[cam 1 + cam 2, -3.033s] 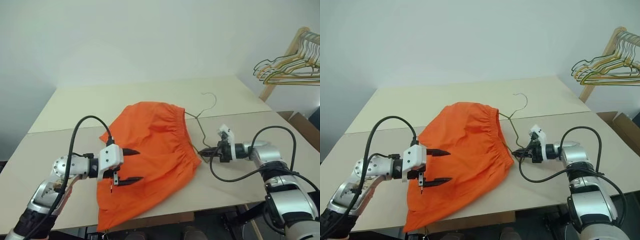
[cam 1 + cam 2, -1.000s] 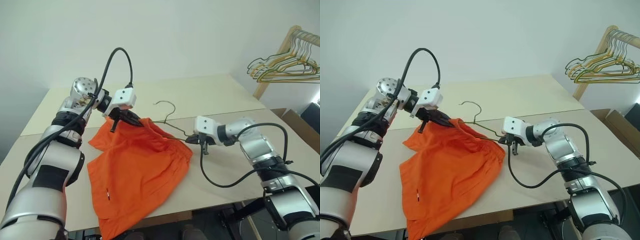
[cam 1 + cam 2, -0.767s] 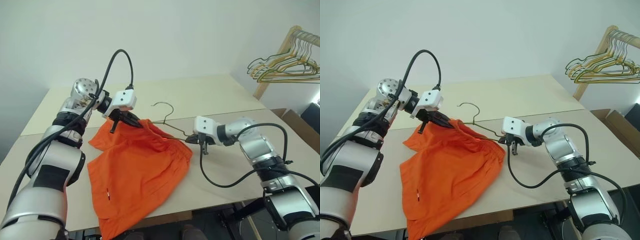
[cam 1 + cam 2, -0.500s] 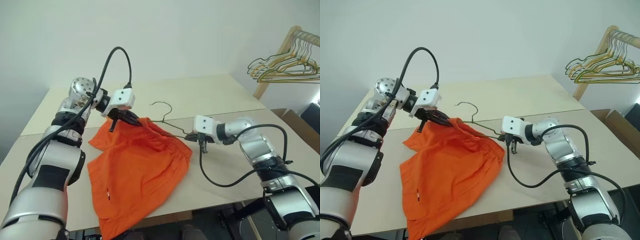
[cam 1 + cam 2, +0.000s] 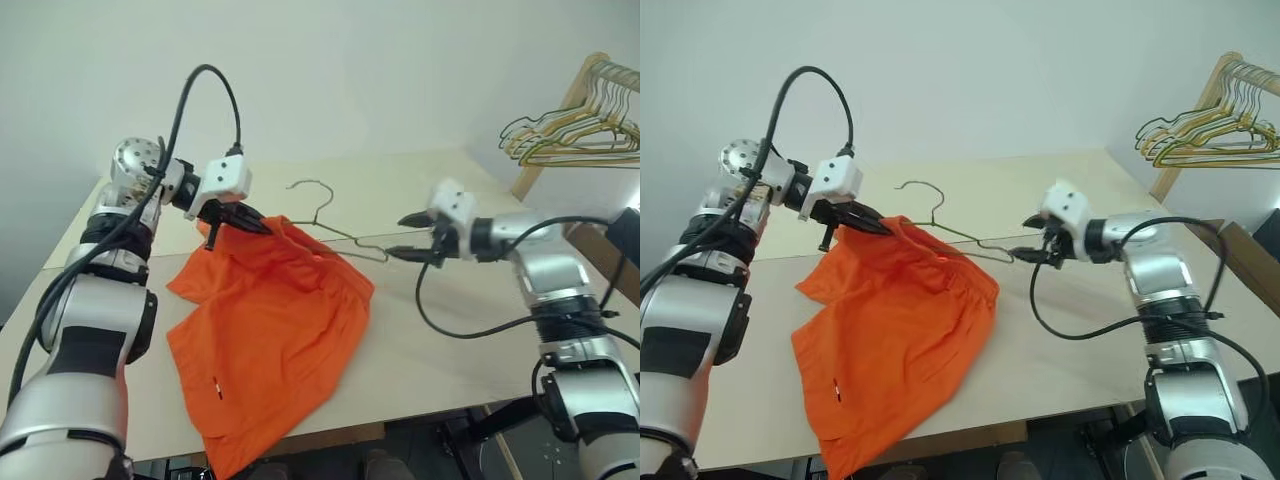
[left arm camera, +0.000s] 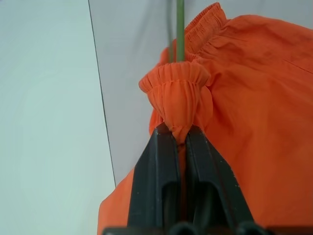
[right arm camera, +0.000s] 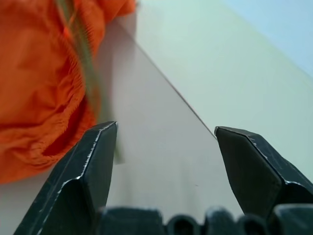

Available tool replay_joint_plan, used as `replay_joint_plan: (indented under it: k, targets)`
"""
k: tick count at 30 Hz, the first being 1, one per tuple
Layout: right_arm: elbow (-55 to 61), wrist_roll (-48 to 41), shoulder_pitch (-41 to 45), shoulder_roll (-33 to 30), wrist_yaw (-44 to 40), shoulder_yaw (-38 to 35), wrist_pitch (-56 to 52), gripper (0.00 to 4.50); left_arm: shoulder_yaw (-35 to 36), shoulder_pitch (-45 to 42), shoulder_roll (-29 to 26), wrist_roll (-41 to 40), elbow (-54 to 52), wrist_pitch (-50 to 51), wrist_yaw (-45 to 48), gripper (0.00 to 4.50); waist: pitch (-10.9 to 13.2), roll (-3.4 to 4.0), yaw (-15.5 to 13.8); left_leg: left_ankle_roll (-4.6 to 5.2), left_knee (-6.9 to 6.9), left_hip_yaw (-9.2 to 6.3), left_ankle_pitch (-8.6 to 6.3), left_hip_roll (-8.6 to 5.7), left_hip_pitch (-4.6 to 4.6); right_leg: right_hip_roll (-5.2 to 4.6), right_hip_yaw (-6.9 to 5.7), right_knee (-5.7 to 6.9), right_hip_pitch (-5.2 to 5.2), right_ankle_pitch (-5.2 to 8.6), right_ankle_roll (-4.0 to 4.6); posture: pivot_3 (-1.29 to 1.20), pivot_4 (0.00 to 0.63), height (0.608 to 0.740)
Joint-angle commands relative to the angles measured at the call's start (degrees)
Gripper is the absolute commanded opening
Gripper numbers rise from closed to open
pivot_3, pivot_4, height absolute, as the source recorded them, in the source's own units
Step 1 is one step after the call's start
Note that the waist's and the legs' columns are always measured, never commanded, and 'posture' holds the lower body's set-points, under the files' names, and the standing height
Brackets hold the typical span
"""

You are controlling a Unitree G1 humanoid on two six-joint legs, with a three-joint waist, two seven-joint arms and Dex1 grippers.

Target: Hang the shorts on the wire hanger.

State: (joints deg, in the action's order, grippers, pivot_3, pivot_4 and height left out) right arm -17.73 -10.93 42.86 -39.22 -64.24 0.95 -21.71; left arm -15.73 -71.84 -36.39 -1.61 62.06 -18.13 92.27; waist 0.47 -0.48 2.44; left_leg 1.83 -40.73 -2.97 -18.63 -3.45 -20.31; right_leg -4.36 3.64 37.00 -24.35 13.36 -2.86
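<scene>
On the beige table (image 5: 470, 350), the shorts (image 5: 270, 330) are being pinched at the waistband by the left gripper (image 5: 262, 227); beside the wire hanger (image 5: 330, 225), the right gripper (image 5: 402, 236) is being held open, empty.

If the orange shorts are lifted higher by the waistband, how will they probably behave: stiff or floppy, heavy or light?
Probably floppy: the shorts bunch where the left gripper pinches the waistband, and the rest sags in folds onto the table. Likely light: a small pinch holds up that corner. They may slide along the thin wire hanger, since the right gripper has its jaws open beside it.
</scene>
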Motion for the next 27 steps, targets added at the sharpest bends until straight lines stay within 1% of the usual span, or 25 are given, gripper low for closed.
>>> replay_joint_plan:
  k: [1,3,5,8,11,14,16,20,27]
  targets:
    - [3.8,-5.2,-4.6,-2.9,0.1,-5.5,-7.7,3.79,3.0,-1.9,-1.3,-0.6,-0.4,-0.6,0.2,0.00,0.0,-0.03,-0.1,0.02,0.00,-0.01,-0.01,0.01,0.00,0.00,-0.02,0.00,0.02,0.00,0.00,-0.02,0.000,0.740]
    - [7.1,-7.7,-9.3,-3.5,-0.9,-6.0,-11.3,3.79,3.7,-2.0,-1.5,-0.6,-0.3,-0.5,0.2,0.00,0.0,-0.05,-0.1,0.08,-0.01,-0.01,-0.05,0.02,-0.01,0.00,-0.02,0.00,0.02,0.00,-0.01,-0.02,0.000,0.740]
    - [10.1,-9.7,-12.9,-2.9,-1.1,-5.6,-14.3,3.79,4.1,-2.1,-1.6,-0.4,-0.3,-0.6,0.2,0.00,0.0,-0.05,0.0,0.42,-0.03,0.00,-0.24,0.04,-0.01,0.01,-0.02,0.02,0.02,0.00,-0.01,-0.02,0.000,0.740]
    - [12.9,-12.0,-15.9,-1.2,0.0,-4.1,-19.8,3.79,4.4,-2.1,-1.7,-0.3,-0.3,-0.7,0.2,0.00,0.0,-0.05,0.4,0.41,-0.05,0.09,-0.24,0.05,0.01,0.04,0.09,0.08,-0.01,0.00,-0.01,-0.02,0.000,0.740]
    - [16.1,-14.9,-17.4,3.4,3.0,-2.6,-25.8,3.79,4.8,-2.0,-1.6,-0.1,-0.4,-0.8,0.2,0.00,0.0,-0.05,0.6,0.38,-0.05,0.12,-0.22,0.06,0.06,0.06,0.15,0.09,-0.02,0.00,-0.01,-0.01,0.000,0.740]
    - [18.9,-18.3,-17.7,7.8,6.4,-3.5,-30.5,3.79,5.0,-1.7,-1.5,0.0,-0.5,-0.8,0.2,0.00,0.0,-0.05,0.4,0.38,-0.04,0.07,-0.22,0.09,0.07,0.10,0.12,0.12,-0.02,0.00,-0.01,-0.01,0.000,0.740]
    - [20.0,-19.3,-17.8,9.0,7.9,-4.0,-31.9,3.79,5.1,-1.6,-1.5,0.0,-0.6,-0.8,0.2,0.00,0.0,-0.05,0.1,0.38,-0.04,0.04,-0.22,0.04,0.04,0.05,0.09,0.12,-0.04,0.00,-0.02,-0.01,0.000,0.740]
    - [20.8,-19.9,-18.3,11.4,11.2,-2.0,-34.0,3.79,5.4,-1.3,-1.5,0.0,-0.8,-0.6,0.2,0.00,0.0,-0.17,-0.3,0.12,-0.12,0.02,-0.07,-0.13,-0.02,-0.07,0.06,0.07,-0.04,-0.10,-0.18,0.00,0.000,0.740]
    - [17.3,-18.1,-17.4,14.8,15.0,0.9,-32.0,3.79,5.5,-0.9,-1.3,-0.2,-1.1,-0.6,0.2,0.00,0.0,-0.24,-0.1,0.10,-0.13,0.03,-0.06,-0.10,-0.01,-0.03,0.05,0.07,-0.03,-0.10,-0.21,0.00,0.000,0.740]
